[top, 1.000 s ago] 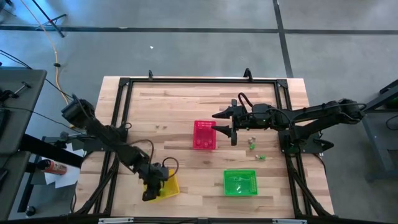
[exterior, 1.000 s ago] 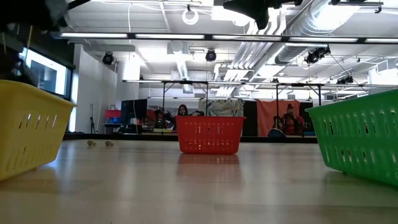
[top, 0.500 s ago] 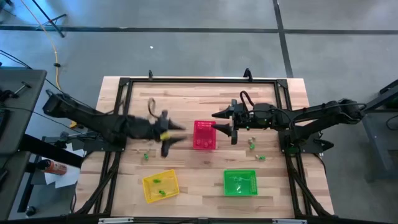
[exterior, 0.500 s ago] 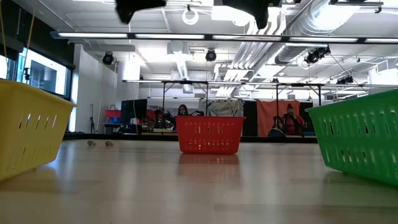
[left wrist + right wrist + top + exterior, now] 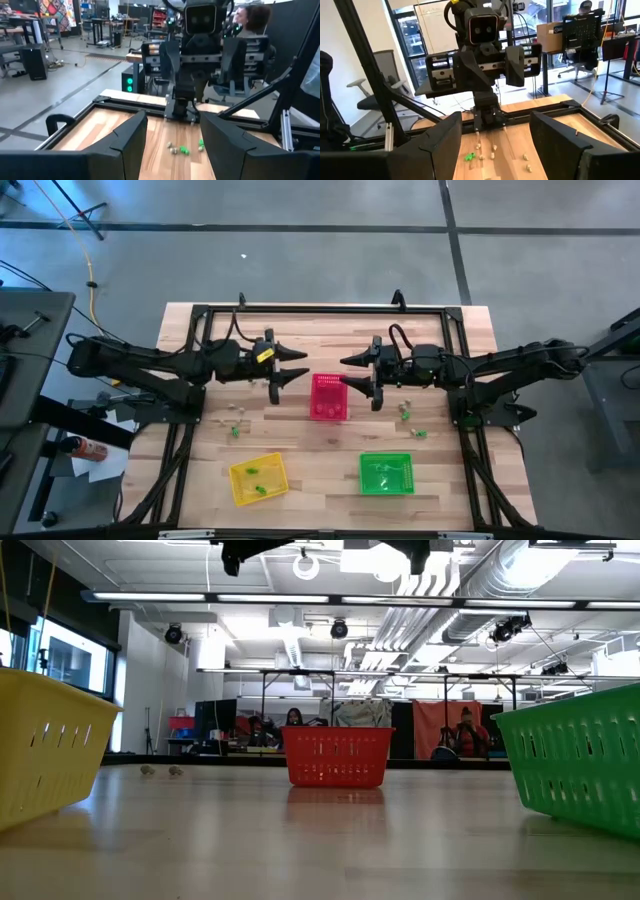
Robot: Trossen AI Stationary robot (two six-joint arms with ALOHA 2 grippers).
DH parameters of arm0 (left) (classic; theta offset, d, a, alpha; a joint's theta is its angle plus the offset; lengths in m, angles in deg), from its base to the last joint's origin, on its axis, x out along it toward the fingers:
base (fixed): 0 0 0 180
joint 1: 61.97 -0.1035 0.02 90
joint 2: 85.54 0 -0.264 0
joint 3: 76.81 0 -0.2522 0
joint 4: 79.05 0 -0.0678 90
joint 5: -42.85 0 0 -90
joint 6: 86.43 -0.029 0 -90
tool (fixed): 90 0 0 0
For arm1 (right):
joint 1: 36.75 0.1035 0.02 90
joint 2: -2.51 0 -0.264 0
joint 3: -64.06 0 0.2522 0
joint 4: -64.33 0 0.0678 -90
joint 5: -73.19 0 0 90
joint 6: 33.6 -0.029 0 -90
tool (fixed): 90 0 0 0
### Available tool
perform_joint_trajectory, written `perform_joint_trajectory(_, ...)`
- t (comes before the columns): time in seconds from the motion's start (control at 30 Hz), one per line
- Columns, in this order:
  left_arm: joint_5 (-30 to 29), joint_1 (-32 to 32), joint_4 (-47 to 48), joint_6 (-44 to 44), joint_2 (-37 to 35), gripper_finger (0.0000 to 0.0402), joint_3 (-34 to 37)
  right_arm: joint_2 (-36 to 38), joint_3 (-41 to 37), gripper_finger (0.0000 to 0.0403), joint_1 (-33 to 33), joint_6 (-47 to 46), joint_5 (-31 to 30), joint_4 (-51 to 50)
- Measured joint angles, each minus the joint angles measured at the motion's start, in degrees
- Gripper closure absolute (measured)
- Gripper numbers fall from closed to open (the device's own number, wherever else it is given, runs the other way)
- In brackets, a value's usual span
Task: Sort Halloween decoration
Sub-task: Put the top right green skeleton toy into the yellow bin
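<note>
The Halloween decoration is tiny trinkets scattered on the wooden table: green and pale ones right of centre (image 5: 405, 411) (image 5: 184, 149), and others left of centre (image 5: 236, 430) (image 5: 469, 156). Small green pieces lie in the yellow basket (image 5: 257, 478). My left gripper (image 5: 296, 368) (image 5: 172, 117) hovers open, pointing level, just left of the pink-red basket (image 5: 328, 397). My right gripper (image 5: 348, 376) (image 5: 495, 117) hovers open and level above that basket's right side, facing the left one. Neither holds anything.
The green basket (image 5: 386, 473) stands near the front edge, right of the yellow one. In the low view the red basket (image 5: 337, 757) stands mid-table between the yellow (image 5: 50, 755) and green (image 5: 580, 765) ones. A black frame (image 5: 200, 315) rims the table.
My left gripper has risen from over the yellow basket at the near left. It has swung toward the table's far edge and centre and tipped from pointing down to level. It now faces the right gripper, which has kept still.
</note>
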Motion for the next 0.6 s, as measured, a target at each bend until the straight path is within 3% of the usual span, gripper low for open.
perform_joint_trajectory(0.37, -1.9, 0.1, -0.2, 0.1, 0.0, 0.0229, 0.0, 0.3, 0.0, 0.0176, -0.2, -4.0, 0.0, -3.6)
perform_joint_trajectory(0.47, -2.6, 0.1, -1.3, 0.9, 0.0, 0.0229, 0.0, 1.5, 0.0, 0.0176, -0.7, -9.9, 0.0, -12.0)
perform_joint_trajectory(0.6, -2.8, 0.1, -1.4, 1.0, 0.0, 0.0229, 0.0, 2.5, 0.0, 0.0176, -1.2, -22.2, 0.0, -31.1)
